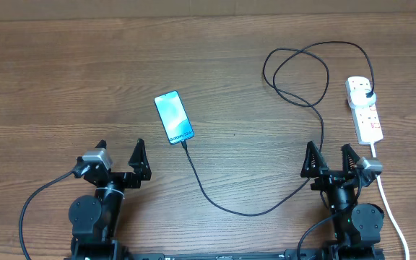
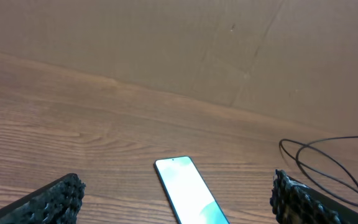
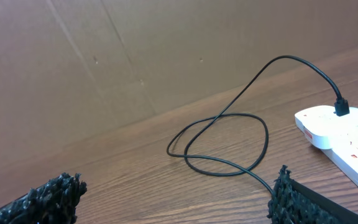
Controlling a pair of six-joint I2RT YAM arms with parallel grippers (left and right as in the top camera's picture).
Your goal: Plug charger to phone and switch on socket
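Wide open and empty at the near edge of the wooden table (image 1: 63, 87): left gripper (image 1: 120, 160), right gripper (image 1: 330, 162).
The socket (image 1: 365, 108) lies far right, the phone (image 1: 174, 117) centre-left. The limp, light charger (image 1: 253, 214) is best gripped at its stiff connector, seen touching the phone's near edge.

phone (image 2: 188, 194) cut off btm, socket (image 3: 347, 143) cut rt
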